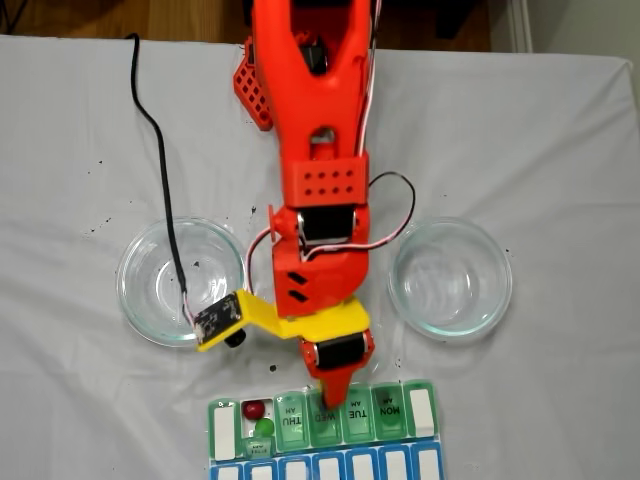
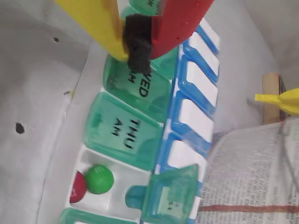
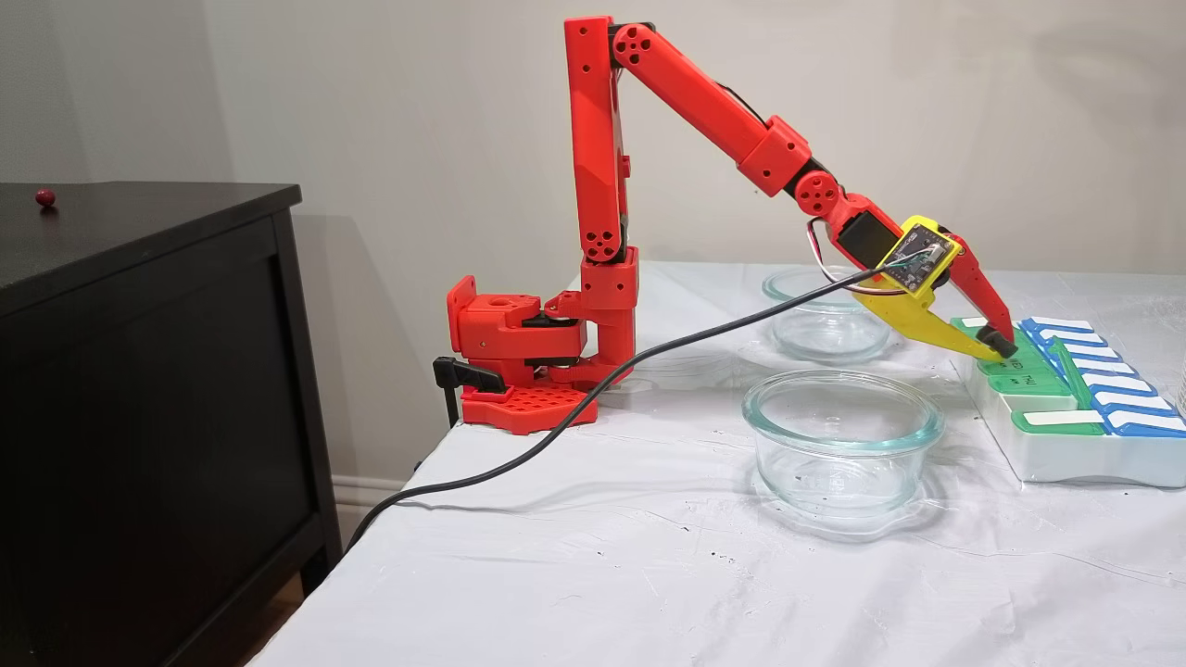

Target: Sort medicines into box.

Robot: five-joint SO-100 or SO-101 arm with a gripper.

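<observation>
The box lies at the near edge of the surface in a fixed view, green lids in one row, blue lids beside them. One compartment stands open, its lid tipped up, and holds a green ball touching a red ball. The pincer moves its tips just over the shut WED lid, yellow and red fingers together, a black pad between them. Two glass dishes flank the arm. Another red ball sits apart on the black cabinet.
</observation>
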